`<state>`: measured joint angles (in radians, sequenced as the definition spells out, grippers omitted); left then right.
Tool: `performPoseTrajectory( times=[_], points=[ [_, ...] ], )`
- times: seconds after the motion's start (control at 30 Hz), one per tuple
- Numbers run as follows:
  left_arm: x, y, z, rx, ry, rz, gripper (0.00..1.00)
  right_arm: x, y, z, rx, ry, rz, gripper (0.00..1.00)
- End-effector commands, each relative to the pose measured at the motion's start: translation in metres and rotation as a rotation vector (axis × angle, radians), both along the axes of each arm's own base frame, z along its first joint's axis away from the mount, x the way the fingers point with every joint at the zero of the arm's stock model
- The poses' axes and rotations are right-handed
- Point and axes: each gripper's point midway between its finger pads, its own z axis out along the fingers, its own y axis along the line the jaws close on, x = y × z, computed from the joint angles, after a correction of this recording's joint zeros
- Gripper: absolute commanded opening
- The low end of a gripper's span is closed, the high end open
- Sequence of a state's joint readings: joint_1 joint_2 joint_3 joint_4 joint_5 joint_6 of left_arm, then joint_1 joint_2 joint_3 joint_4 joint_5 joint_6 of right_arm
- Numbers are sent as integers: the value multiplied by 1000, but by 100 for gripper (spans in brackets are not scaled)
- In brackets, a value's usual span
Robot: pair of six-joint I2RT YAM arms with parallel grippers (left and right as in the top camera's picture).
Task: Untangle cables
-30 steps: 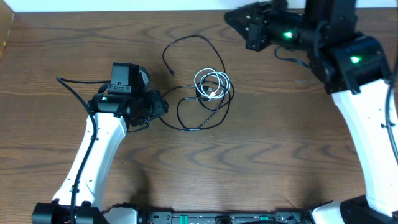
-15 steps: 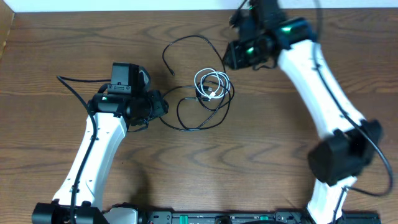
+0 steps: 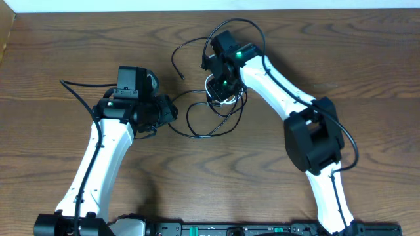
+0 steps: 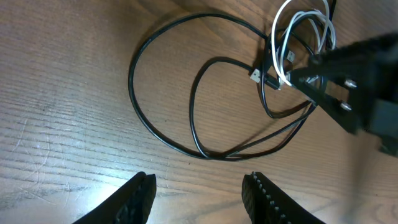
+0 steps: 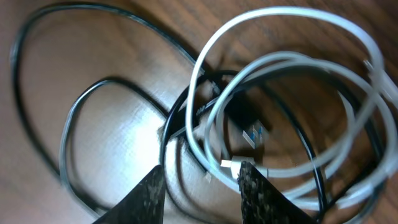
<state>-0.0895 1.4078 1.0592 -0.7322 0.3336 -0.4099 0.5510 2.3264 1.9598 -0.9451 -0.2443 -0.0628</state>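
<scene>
**Surface and room.** The surface [image 3: 59,46] is brown wood with a strong grain. A pale strip runs along its far edge in the overhead view. Nothing more of the room shows.

**Cables.** Both cables lie on the surface between the two arms, at the middle of its far half. The black cable [image 4: 132,78] is spread in two large slack loops, one inside the other. One free end arcs away toward the far edge. The white cable [image 5: 283,57] is wound in a small coil of several turns. It sits on the right side of the black loops, and black strands pass through and under it. The two are still tangled there. A small plug with a blue insert lies inside the coil.

**Right pincer.** The right pincer [image 5: 199,193] is directly over the white coil and pointed down at it. Its fingers stand moderately apart and grip nothing. A white plug tip and a strand of the coil lie in the gap between the fingertips. Whether the tips touch the cable or the surface cannot be told, as the wrist view is blurred.

**Left pincer.** The left pincer [image 4: 199,199] is just left of the black loops and faces them. Its fingers are about half open and it is empty. Only bare wood lies between the fingertips, and the nearest black loop lies just ahead of them, apart.
</scene>
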Motion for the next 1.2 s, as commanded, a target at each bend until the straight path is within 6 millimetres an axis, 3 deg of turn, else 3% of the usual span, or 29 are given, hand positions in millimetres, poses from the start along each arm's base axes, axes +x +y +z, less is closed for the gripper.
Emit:
performPoseTrajectory(
  times=[0.0, 0.27, 0.5, 0.6, 0.7, 0.8, 0.9, 0.93, 1.0, 1.07, 1.17],
  points=[
    [2, 3, 2, 19, -15, -9, 50, 6, 2, -22, -13, 6, -25, 33],
    [2, 3, 2, 19, -15, -9, 50, 7, 11, -50, -18, 15, -32, 31],
    [2, 3, 2, 19, -15, -9, 50, 9, -1, -58, -135, -29, -72, 4],
    [2, 3, 2, 19, -15, -9, 49, 12, -2, -52, -128, -30, -110, 1],
    [2, 3, 2, 19, -15, -9, 49, 16, -1, -26, -95, -49, -125, 1],
    [2, 4, 2, 20, -16, -9, 50, 15, 9, 33, 18, -72, -114, 1],
    [2, 4, 2, 32, -26, -39, 50, -6, 28, 115, 267, -47, -46, 1],
    [2, 3, 2, 33, -27, -43, 50, -10, 31, 131, 319, -44, -26, 1],
    [2, 4, 2, 33, -27, -42, 50, -26, 34, 184, 462, -59, 45, 1],
    [2, 4, 2, 33, -27, -42, 50, -37, 29, 220, 549, -76, 76, 1],
    [2, 3, 2, 33, -27, -43, 49, -47, 17, 257, 632, -91, 96, 1]
  ],
)
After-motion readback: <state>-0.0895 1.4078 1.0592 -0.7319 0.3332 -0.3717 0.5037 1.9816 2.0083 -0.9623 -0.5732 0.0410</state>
